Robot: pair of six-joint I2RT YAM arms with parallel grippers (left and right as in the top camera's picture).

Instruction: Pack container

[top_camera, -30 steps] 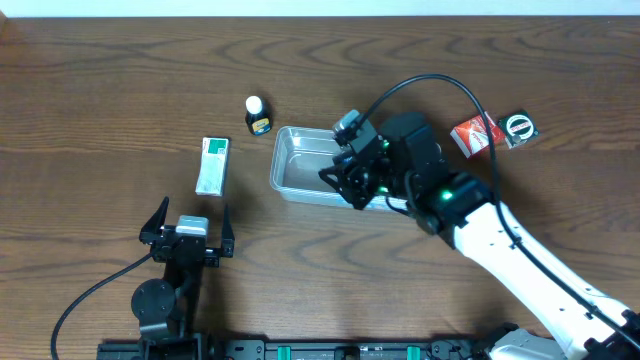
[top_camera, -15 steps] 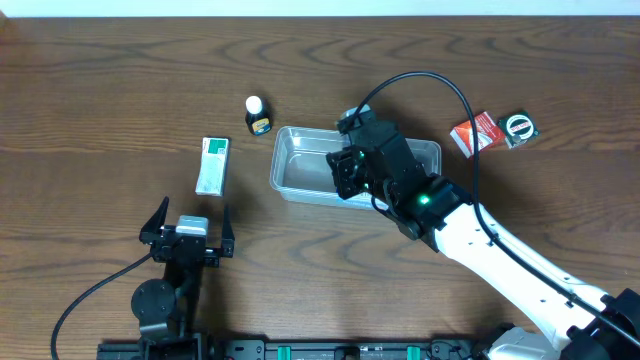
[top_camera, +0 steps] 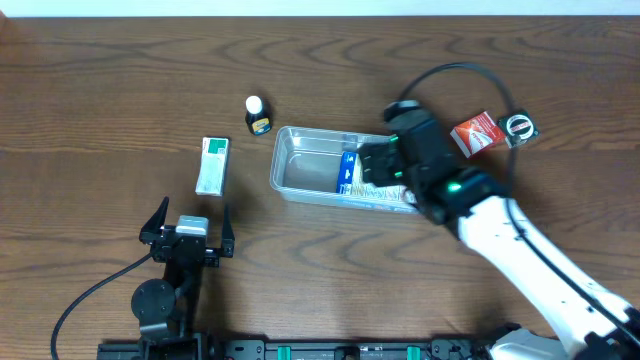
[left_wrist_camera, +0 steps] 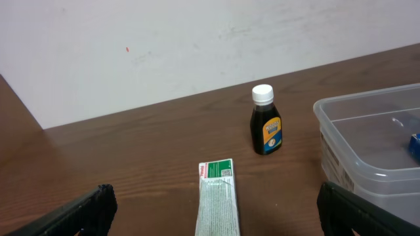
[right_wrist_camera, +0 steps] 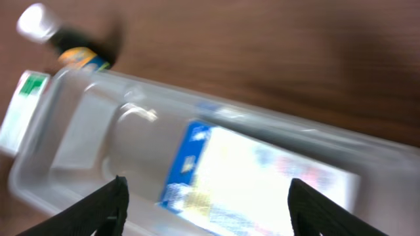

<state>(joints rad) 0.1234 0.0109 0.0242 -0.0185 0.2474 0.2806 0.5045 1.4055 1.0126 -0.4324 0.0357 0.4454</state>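
Observation:
The clear plastic container (top_camera: 300,165) lies at the table's middle, with a blue-and-white box (top_camera: 350,175) lying inside it; both also show in the right wrist view, container (right_wrist_camera: 85,124) and box (right_wrist_camera: 256,177). My right gripper (top_camera: 375,162) hangs open and empty over the container's right half (right_wrist_camera: 207,219). My left gripper (top_camera: 190,228) rests open near the front edge (left_wrist_camera: 213,223), in front of a green-and-white box (top_camera: 212,165) (left_wrist_camera: 218,200). A small dark bottle with a white cap (top_camera: 257,115) (left_wrist_camera: 265,121) stands left of the container (left_wrist_camera: 367,141).
A red packet (top_camera: 474,133) and a small round black-and-white item (top_camera: 519,127) lie at the right, beyond the container. My right arm's white link (top_camera: 540,270) crosses the front right of the table.
My right gripper has moved right and back over the container. The blue-and-white box, hidden under the gripper before, now lies partly uncovered in the container.

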